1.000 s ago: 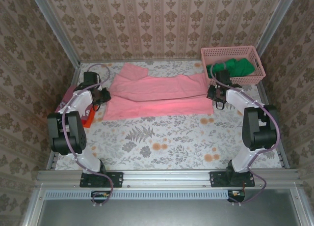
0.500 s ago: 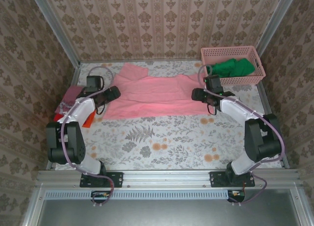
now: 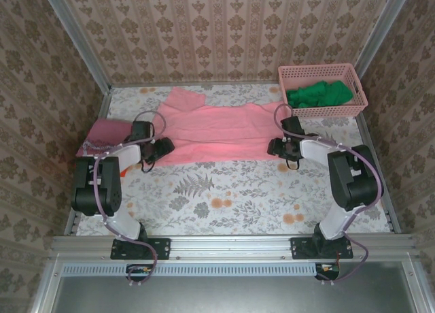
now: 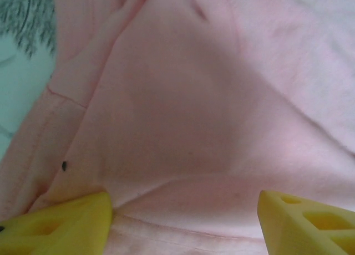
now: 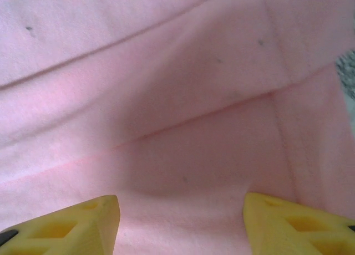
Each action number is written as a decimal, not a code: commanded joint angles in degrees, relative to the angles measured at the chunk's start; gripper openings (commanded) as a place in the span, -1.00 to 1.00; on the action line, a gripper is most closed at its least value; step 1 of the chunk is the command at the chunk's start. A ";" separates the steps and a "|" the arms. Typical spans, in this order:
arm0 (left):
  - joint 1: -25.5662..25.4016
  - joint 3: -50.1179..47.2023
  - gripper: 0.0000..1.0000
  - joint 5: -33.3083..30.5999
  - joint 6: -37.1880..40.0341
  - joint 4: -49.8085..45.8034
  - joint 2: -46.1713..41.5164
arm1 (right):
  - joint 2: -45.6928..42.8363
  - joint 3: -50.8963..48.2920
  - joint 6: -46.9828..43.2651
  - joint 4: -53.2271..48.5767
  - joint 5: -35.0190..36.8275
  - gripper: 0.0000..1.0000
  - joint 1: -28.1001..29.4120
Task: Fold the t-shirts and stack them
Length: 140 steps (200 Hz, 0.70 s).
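Observation:
A salmon-pink t-shirt (image 3: 217, 129) lies flat across the back of the table, folded lengthwise, with one sleeve (image 3: 183, 99) pointing to the rear. My left gripper (image 3: 163, 148) is low over its near left corner, jaws open. The yellow fingertips (image 4: 55, 227) straddle the pink cloth (image 4: 183, 127) without pinching it. My right gripper (image 3: 273, 147) is at the near right corner, also open, with its fingertips (image 5: 299, 224) set apart over the shirt (image 5: 177, 100). A dusty-red t-shirt (image 3: 102, 131) lies at the left edge. An orange-red one (image 3: 124, 166) peeks out beside the left arm.
A pink lattice basket (image 3: 316, 71) at the back right holds a green garment (image 3: 318, 95). The floral tablecloth (image 3: 224, 190) stretches in front of the shirt. Patterned walls and metal rails close in the sides and back.
Both grippers have opened and let go of the pink shirt. They have moved from its two ends toward its near corners. The shirt lies much as before.

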 commanded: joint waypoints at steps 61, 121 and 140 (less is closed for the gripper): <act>-0.57 -17.80 0.45 -1.09 -5.57 -7.05 -17.56 | -15.95 -14.98 3.85 -13.63 -0.50 0.24 -1.67; -2.71 -12.37 0.55 -5.95 -2.37 -15.43 -29.23 | -21.14 -8.70 2.12 -12.85 -1.99 0.30 0.55; -2.71 -6.40 0.59 -6.71 1.50 -12.98 -25.03 | -18.12 -4.50 1.96 -9.86 -2.08 0.31 2.85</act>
